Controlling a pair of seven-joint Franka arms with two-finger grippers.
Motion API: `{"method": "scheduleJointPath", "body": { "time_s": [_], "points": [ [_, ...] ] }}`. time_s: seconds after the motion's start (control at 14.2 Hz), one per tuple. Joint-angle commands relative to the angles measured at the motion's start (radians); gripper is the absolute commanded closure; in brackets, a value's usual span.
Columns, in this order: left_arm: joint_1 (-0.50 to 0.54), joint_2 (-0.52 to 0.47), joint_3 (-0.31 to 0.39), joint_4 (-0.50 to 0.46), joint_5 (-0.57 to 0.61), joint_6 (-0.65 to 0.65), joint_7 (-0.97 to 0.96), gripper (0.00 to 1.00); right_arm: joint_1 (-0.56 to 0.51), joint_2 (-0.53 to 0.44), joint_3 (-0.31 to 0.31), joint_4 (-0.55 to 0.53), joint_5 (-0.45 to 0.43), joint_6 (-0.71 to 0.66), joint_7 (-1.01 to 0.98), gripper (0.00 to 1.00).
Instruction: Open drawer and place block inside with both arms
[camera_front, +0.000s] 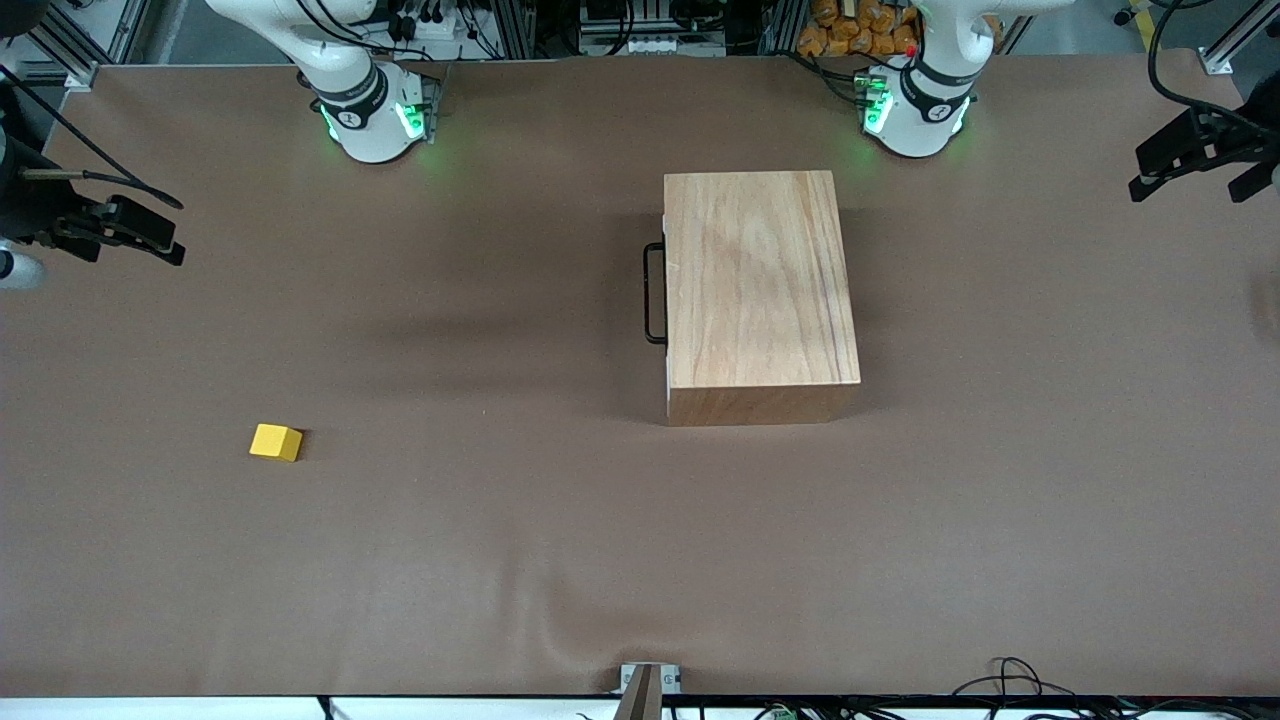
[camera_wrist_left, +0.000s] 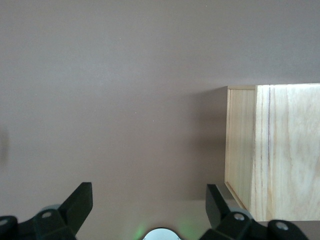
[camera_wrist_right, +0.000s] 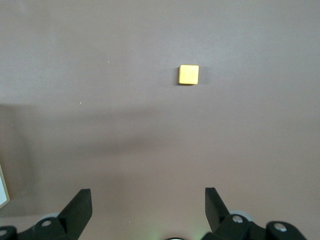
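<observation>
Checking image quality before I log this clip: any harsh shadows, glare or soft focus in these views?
Front view: even light, soft shadows beside the wooden box, green glow at the arm bases, yellow block crisp. Left wrist view: box's shadow on the table, left gripper fingers slightly soft. Right wrist view: faint broad shadow bands, right gripper slightly soft; no glare.

The wooden box (camera_front: 758, 295) is being kept on the table (camera_front: 640, 560), toward the left arm's end and well in from the edge where the arm bases are standing. The drawer (camera_front: 667, 290) is being kept pushed in, and its handle (camera_front: 653, 294) is being pointed toward the right arm's end. The block (camera_front: 276, 442) is being left well apart from the box, toward the right arm's end and nearer to the front camera. The left gripper (camera_front: 1195, 155) is being held up over the left arm's end edge. The right gripper (camera_front: 120, 228) is being held up over the right arm's end edge.
</observation>
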Motion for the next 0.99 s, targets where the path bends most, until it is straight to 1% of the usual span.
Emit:
{"method": "scheduleJointPath", "body": {
  "time_s": [0.0,0.71,0.92],
  "points": [
    [-0.015,0.022,0.009,0.026,0.004,-0.021,-0.004,0.00,-0.015,-0.018,0.015,-0.011,-0.018,-0.007,0.002,0.00],
    [-0.013,0.048,0.009,0.026,-0.010,-0.019,-0.005,0.00,-0.010,-0.012,0.016,-0.018,-0.018,-0.004,0.002,0.00],
    [-0.021,0.073,0.008,0.026,-0.011,-0.012,-0.008,0.00,-0.013,-0.011,0.016,-0.022,-0.016,-0.004,-0.001,0.00]
  ]
}}
